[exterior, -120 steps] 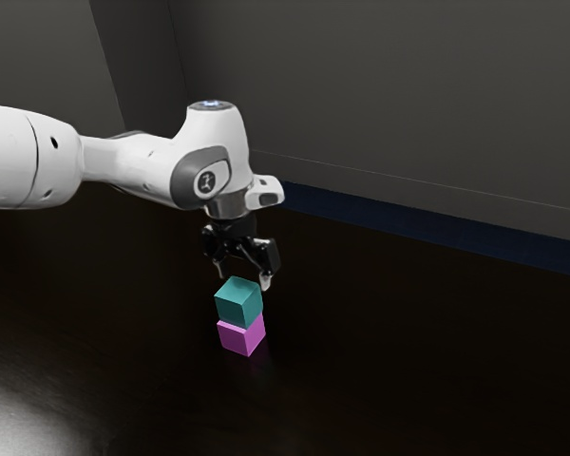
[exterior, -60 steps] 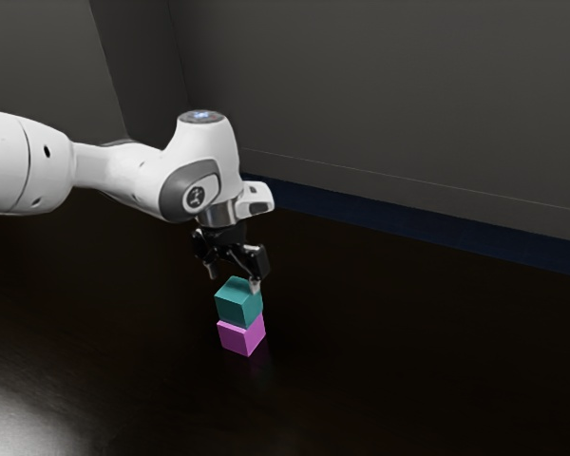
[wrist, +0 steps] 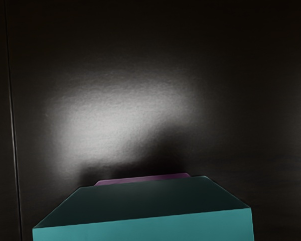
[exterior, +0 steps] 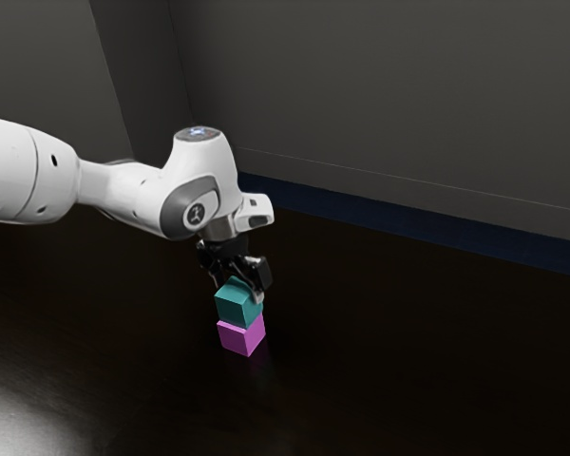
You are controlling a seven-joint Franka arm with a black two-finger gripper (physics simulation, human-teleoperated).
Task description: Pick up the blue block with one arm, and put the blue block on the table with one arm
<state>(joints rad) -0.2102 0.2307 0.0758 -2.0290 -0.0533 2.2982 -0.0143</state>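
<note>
In the exterior view my gripper points down over the top of a two-block stack, its fingers open. One finger reaches down at the teal-blue block's side toward the exterior view's right; the other is partly hidden behind the block. This blue block rests on a magenta block, which stands on the dark table. From the wrist view, the blue block lies large and close under my hand, with a thin strip of the magenta block visible past its edge.
The dark tabletop extends around the stack, with a bright light reflection on it. A grey wall rises behind, with a dark blue band along its foot.
My hand has moved toward the exterior view's left, then down, bringing the fingers from above the stack to beside the blue block. Both blocks have stayed put.
</note>
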